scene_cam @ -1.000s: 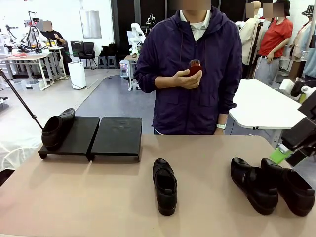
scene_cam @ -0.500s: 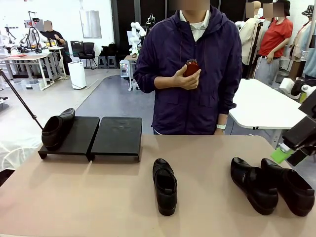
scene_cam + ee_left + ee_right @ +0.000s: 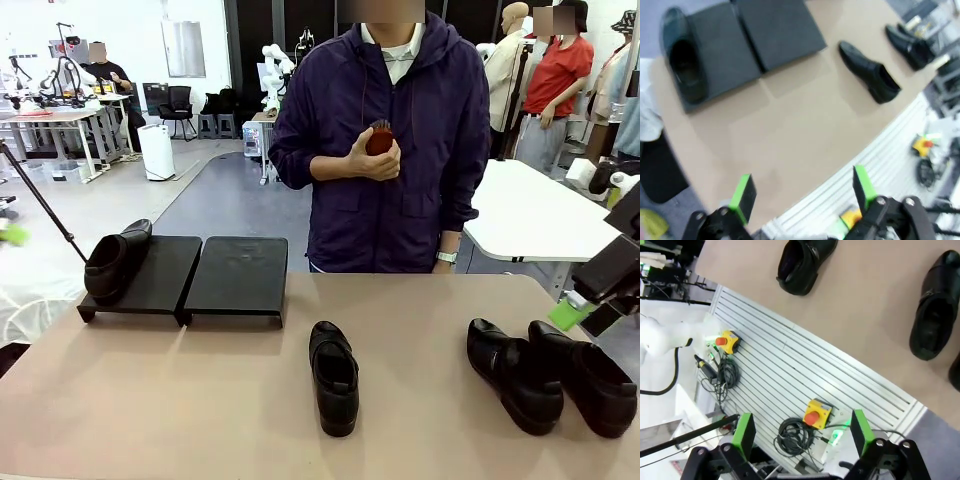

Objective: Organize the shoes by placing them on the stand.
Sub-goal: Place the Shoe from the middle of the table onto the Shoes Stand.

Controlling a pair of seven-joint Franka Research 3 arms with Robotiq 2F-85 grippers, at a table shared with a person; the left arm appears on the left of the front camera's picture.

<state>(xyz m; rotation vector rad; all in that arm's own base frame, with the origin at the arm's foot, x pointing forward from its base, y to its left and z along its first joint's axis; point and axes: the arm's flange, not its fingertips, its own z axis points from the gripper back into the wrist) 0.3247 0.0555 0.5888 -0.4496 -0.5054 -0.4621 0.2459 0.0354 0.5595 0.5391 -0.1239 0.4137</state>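
Note:
One black shoe [image 3: 112, 262] lies on the left platform of the stand [image 3: 160, 285]; the matching right platform [image 3: 238, 275] is bare. A second shoe [image 3: 334, 376] rests mid-table, and two more shoes [image 3: 512, 375] [image 3: 590, 378] sit side by side at the right. My right gripper [image 3: 588, 316] hangs open high up near that pair at the picture's edge. From the right wrist, the open gripper [image 3: 802, 432] looks past the table's edge at the middle shoe [image 3: 802, 262]. The left gripper [image 3: 802, 192] is open, high over the table, with the stand [image 3: 775, 30] and its shoe [image 3: 684, 62] below.
A person stands at the far side holding a small reddish-brown brush [image 3: 379, 140] at chest height. A black rod [image 3: 45, 205] slants in at the left. The table's near edge [image 3: 815, 340] borders a slatted floor with cables. Open tabletop [image 3: 160, 400] lies in front of the stand.
The person has turned the brush and shifted it slightly left. My right gripper has not moved. A green blur has appeared at the front view's left edge.

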